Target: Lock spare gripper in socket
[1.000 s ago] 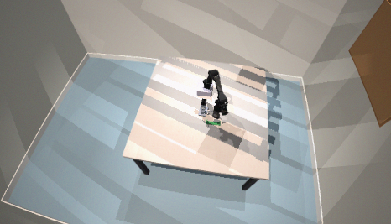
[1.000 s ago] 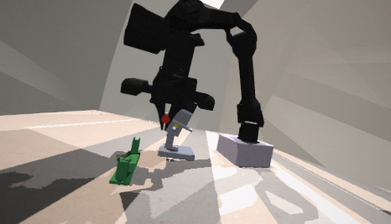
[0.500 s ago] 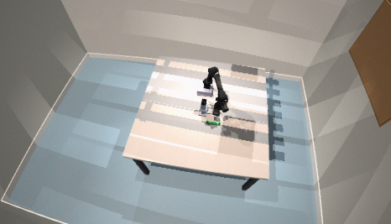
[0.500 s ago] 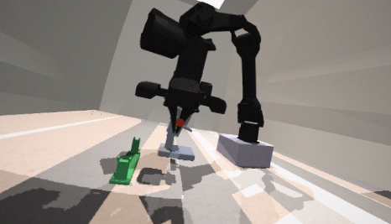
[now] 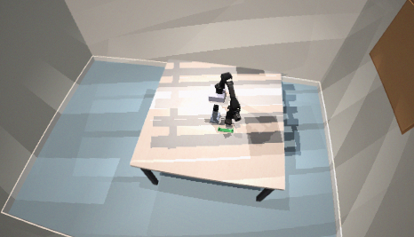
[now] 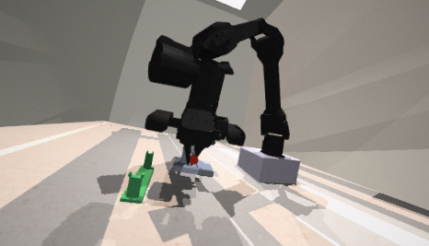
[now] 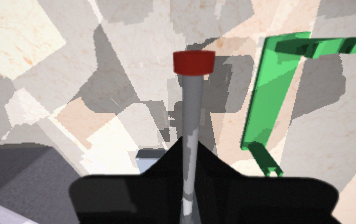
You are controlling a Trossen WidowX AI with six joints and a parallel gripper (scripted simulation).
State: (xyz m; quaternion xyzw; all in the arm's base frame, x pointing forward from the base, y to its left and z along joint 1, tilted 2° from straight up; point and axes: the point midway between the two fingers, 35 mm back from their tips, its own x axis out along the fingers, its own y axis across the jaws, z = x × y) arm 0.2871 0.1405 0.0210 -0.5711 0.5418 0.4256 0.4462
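Observation:
My gripper [image 5: 228, 122] [image 6: 191, 156] [image 7: 186, 140] points down and is shut on the lock pin [image 6: 194, 159] [image 7: 192, 110]. In the wrist view the pin's grey shaft lies between the fingertips, and its red head sticks out beyond them. The grey-blue mount [image 5: 215, 119] [image 6: 202, 169] [image 7: 149, 163] stands beside the gripper. A black part, which looks like the spare gripper [image 5: 216, 107], is on top of the mount in the top view. In the exterior view my gripper hides the mount's upper part. Whether the pin touches the mount cannot be told.
A green holder [image 5: 226, 130] [image 6: 144, 182] [image 7: 267, 95] with upright ends lies on the table [image 5: 187, 155] near the gripper, on the side away from the arm's base. The arm's pale block base [image 5: 217, 98] [image 6: 278, 170] [image 7: 25, 172] stands beyond the mount.

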